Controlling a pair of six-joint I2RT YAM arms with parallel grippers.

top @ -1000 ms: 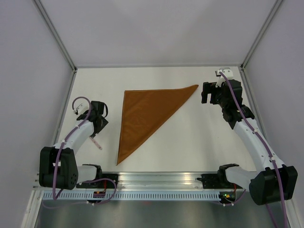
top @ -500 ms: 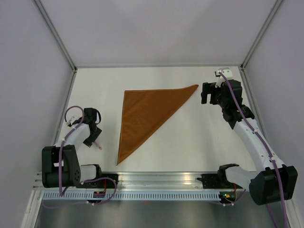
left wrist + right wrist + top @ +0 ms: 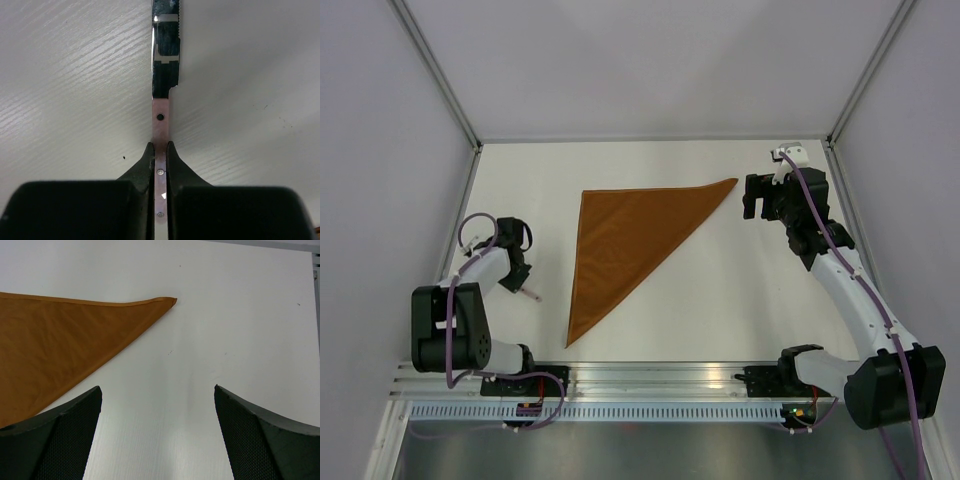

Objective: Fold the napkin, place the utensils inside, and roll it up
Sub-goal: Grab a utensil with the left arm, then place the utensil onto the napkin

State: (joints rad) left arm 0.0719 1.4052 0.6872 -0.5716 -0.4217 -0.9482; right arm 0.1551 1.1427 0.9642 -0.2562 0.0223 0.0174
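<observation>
Your napkin (image 3: 630, 240) lies flat in the middle of the white bench (image 3: 720, 290), folded into a triangle. One short edge runs along the far side, the other runs down the left, and the long slanted edge goes from the far right tip to the near tip, which stops short of the rail at the near edge. In the right wrist view the napkin (image 3: 60, 340) fills the left side, with a thin hem along its far edge ending in that right tip. Your left arm (image 3: 485, 270) is tucked in low on the left of the bench, well apart from the napkin's left edge, and the left jaws are pinched shut on a knife (image 3: 531, 295). The left wrist view shows the knife (image 3: 165, 65) clearly: the two black fingers (image 3: 145, 165) clamp either side of its slim coppery handle. One rivet sits just beyond the fingertips and more sit between them. The serrated steel blade points straight away from the camera. You cannot tell from these views whether the knife rests on the bench or hangs just above it. Your right arm (image 3: 850, 290) reaches toward the far right corner of the bench, and the right jaws stand wide with nothing between them. They are near the napkin's far right tip but apart from it, with bare bench showing between the fingers (image 3: 260, 440).
</observation>
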